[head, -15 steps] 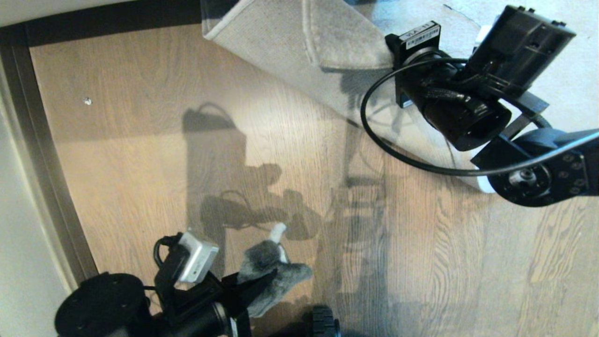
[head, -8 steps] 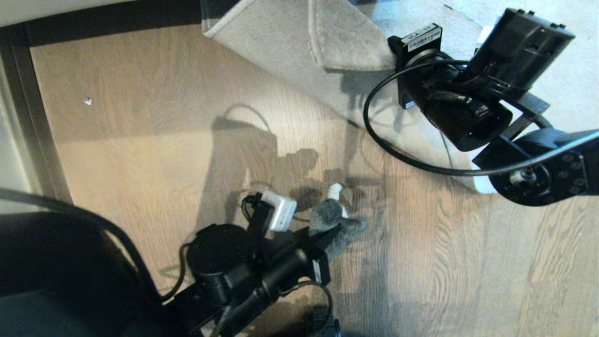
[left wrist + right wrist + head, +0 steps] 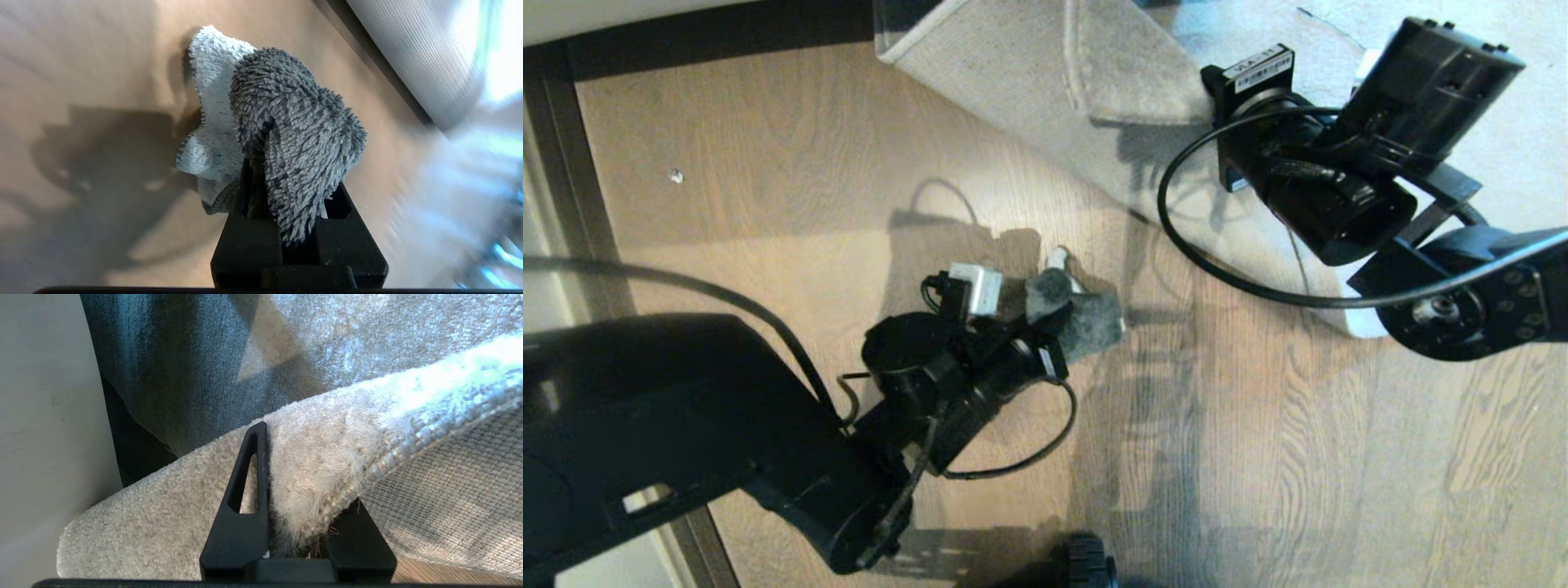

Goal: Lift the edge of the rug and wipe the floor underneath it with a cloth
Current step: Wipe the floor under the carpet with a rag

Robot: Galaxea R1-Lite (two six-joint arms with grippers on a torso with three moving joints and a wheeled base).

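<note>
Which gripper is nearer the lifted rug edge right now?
Right. The right gripper is clamped on the rug edge, holding it up. The left gripper, gripping the cloth, is out over the floor, short of the rug.

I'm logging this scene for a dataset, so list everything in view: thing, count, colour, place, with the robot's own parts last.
rug edge: one, grey pile with beige backing, lifted and folded back at the top of the head view.
floor: one, brown wood-grain planks, across most of the head view.
cloth: one, fuzzy dark grey with a paler side, mid-floor, short of the lifted rug.
skirting strip: one, dark brown, along the top and left borders of the floor.
small speck: one, pale, on the floor at upper left.
left tool: one, black, shut on the cloth, low over the floor.
right tool: one, black, shut on the rug edge, holding it up.
</note>
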